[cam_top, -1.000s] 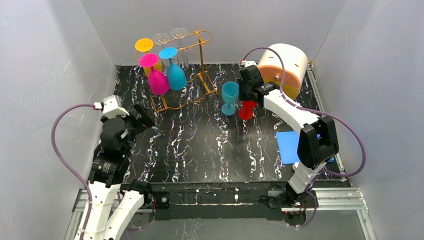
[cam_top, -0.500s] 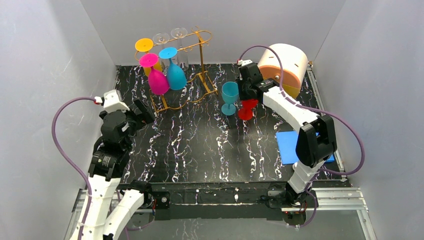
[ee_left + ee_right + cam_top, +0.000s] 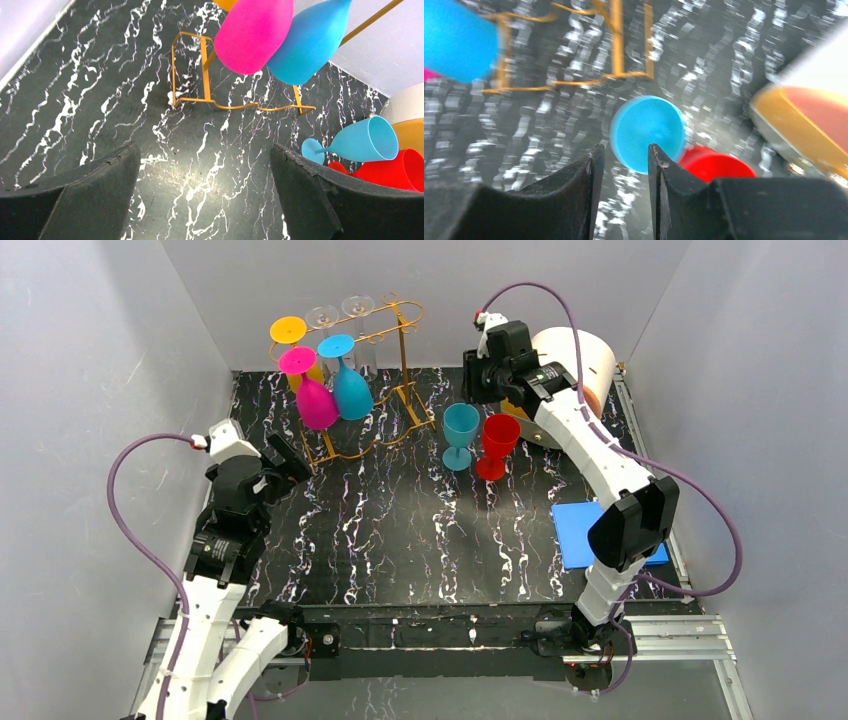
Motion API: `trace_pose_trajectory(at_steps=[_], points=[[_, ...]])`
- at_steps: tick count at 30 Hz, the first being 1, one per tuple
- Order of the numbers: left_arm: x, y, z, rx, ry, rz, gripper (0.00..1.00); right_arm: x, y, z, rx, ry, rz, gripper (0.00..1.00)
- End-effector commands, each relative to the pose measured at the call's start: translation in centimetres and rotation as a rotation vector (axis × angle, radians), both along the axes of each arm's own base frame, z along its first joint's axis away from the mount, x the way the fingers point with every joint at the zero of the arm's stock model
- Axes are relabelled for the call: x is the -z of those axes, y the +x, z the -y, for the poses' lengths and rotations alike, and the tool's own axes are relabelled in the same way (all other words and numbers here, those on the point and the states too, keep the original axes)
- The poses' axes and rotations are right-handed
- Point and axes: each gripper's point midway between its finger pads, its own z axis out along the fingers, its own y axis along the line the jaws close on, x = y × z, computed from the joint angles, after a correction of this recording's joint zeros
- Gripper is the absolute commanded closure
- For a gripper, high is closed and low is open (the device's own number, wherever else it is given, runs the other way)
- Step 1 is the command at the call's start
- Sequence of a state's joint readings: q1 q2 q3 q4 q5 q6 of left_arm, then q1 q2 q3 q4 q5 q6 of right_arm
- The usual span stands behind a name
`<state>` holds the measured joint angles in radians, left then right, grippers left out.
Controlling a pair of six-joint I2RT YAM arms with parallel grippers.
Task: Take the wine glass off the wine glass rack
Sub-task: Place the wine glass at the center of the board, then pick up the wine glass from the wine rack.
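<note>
Right hand (image 3: 478, 380) hangs over the back of the tabletop (image 3: 400, 530), fingers parted a little, holding nothing. Just below and in front of it the red glass (image 3: 498, 440) stands upright on the tabletop, off the rack (image 3: 404, 345), close beside a teal glass (image 3: 460, 430) on its left. On the rack a pink glass (image 3: 315, 400), a blue glass (image 3: 352, 390), a yellow glass (image 3: 288, 331) and two clear glasses (image 3: 322, 315) hang upside down. Left hand (image 3: 290, 462), spread wide and empty, faces the rack from the near left.
</note>
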<state>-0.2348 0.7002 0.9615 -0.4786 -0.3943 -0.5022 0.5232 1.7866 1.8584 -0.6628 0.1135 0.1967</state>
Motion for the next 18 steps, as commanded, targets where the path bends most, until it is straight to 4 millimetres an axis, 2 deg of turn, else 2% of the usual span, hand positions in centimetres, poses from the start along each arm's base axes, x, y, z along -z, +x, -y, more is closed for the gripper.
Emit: trace_pose_trajectory(at_steps=[1,5,9,13,16,18], points=[[3.0,-0.1,0.2,-0.051,-0.090,-0.059,0.02,-7.0,-1.3,-6.8,-0.153,0.454,0.011,0.53],[4.2,-0.4,-0.2,-0.053,-0.049,-0.102,0.02,-12.4,-2.5,-11.6,-0.293,0.776,0.012,0.51],[4.5,-0.6,-0.8,-0.065,0.007,-0.140,0.02,-15.7,-2.0,-14.5,-0.327,0.851,0.090,0.47],[4.6,-0.8,-1.4,-0.058,0.080,-0.171,0.02,-17.6,-0.1,-14.8,-0.279,0.853,0.146,0.44],[4.7,-0.9,-1.7,-0.073,0.078,-0.170,0.02,-18.2,-0.4,-16.2,-0.282,0.903,0.126,0.43],[4.6,-0.7,-1.6,-0.076,0.065,-0.166,0.02,-18.7,-0.8,-17.7,-0.309,0.882,0.172,0.43]])
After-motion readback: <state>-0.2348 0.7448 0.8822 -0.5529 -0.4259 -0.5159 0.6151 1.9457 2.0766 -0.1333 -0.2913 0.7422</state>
